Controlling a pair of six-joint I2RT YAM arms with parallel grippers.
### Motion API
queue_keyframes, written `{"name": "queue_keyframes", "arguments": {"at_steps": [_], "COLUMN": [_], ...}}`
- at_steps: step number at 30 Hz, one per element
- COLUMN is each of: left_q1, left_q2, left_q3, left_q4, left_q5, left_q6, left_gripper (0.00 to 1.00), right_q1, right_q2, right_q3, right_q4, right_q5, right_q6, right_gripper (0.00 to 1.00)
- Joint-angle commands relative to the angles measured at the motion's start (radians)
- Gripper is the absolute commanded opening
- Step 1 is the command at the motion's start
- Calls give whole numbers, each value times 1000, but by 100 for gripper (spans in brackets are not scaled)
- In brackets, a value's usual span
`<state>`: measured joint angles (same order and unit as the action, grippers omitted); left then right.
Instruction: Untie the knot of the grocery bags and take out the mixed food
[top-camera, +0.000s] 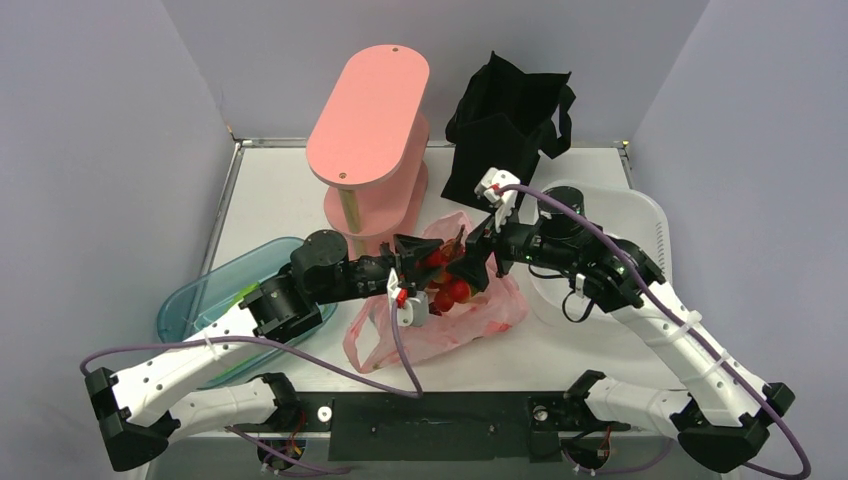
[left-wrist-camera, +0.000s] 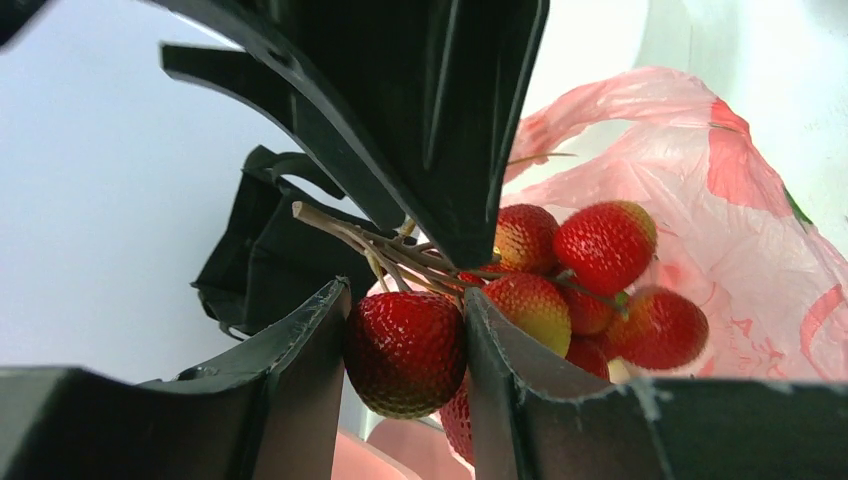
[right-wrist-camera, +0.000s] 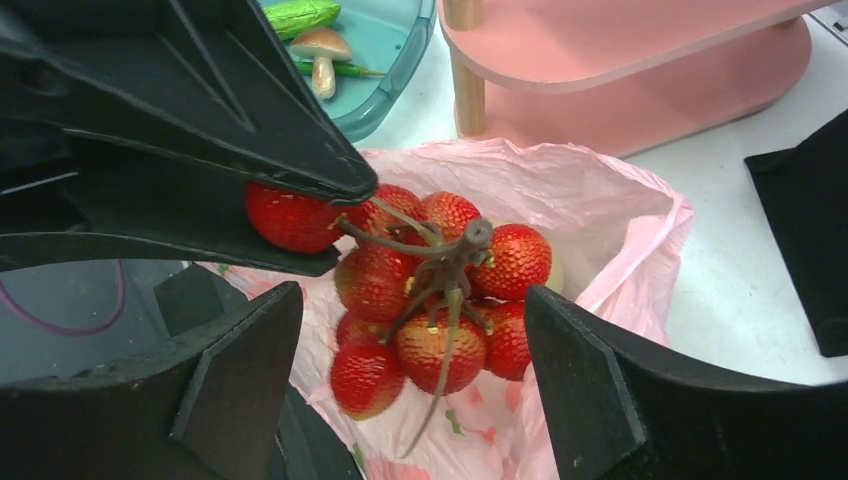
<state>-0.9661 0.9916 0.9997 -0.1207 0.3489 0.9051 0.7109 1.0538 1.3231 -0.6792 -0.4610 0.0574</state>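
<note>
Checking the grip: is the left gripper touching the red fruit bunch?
Touching. In the left wrist view the left gripper pinches one fruit of the red fruit bunch between its fingers.

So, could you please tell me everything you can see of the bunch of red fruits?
The fruit bunch is a cluster of bumpy red fruits, some tinged yellow, on thin brown branching stems. It hangs at the mouth of the pink bag. The left gripper is clamped on one fruit, while the right gripper stands open on either side of it.

pink shelf, teal tray, mushroom
</note>
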Motion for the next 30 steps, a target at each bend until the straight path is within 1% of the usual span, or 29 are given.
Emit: {"name": "queue_keyframes", "arguments": {"at_steps": [1,2,3,4,5,6,7,8,9,12,13,15,17,20,23,26,30], "left_q1": [-6,-7,-8,-9,-11,-11,-11,-12,-13,-21,-22,-24,-23,-15,-9,-3,-2], "left_q2": [-51,-55,-56,-59,-60,-63,-64,-67,-68,-76,-78,-82,-87,-113,-170,-215,-246], "left_q3": [59,63,64,66,66,67,67,67,66,60,59,62,67,52,-22,-84,-98], "left_q4": [61,56,54,50,49,50,51,54,53,44,38,30,20,-25,-41,-44,-24], "left_q5": [11,9,5,2,-6,-9,-15,-17,-20,-40,-65,-116,-167,-204,-230,-239,-222], "left_q6": [38,43,45,45,44,40,38,33,31,29,29,9,-50,-78,-100,-128,-180], "left_gripper": [0,0,0,0,0,0,0,0,0,0,13,32,37,39,43,44,46], "right_q1": [23,29,32,35,35,35,35,35,35,32,19,-21,-64,-100,-139,-226,-337], "right_q2": [15,17,18,17,14,13,9,9,6,9,13,13,12,8,6,-3,-26], "right_q3": [-20,-24,-26,-28,-28,-26,-23,-16,-13,26,40,80,138,198,260,262,218], "right_q4": [100,114,120,133,139,145,147,148,148,136,131,123,122,121,115,99,96], "right_q5": [14,12,9,9,9,12,17,21,31,60,79,87,81,74,76,78,40], "right_q6": [-8,-9,-10,-12,-14,-16,-17,-19,-20,-38,-47,-49,-40,-10,10,6,20], "right_gripper": [75,69,58,52,39,33,17,7,0,0,0,0,0,0,0,0,0]}}
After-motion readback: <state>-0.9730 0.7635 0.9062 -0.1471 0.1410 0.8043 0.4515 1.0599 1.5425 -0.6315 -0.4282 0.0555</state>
